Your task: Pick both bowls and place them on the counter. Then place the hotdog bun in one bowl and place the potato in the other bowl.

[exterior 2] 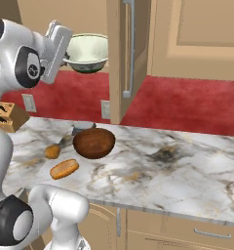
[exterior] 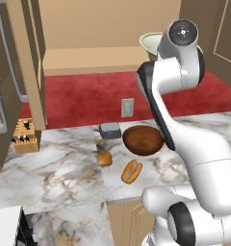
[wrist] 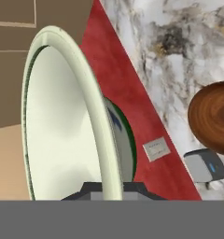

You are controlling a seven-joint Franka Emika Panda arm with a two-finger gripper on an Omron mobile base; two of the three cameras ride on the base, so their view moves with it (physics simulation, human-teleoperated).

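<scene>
My gripper is shut on the rim of the cream bowl with the dark green band, holding it high above the counter at the level of the cabinet shelf. In the hand view its rim runs down between my gripper's dark tips. In the left base view that cream bowl peeks out behind my arm. The glossy brown bowl stands upright on the marble. In front of it lie the small potato and the hotdog bun.
A small grey box sits just behind the brown bowl. A knife block stands at the counter's left end. An open cabinet door hangs right of the held bowl. A wall outlet is on the red backsplash.
</scene>
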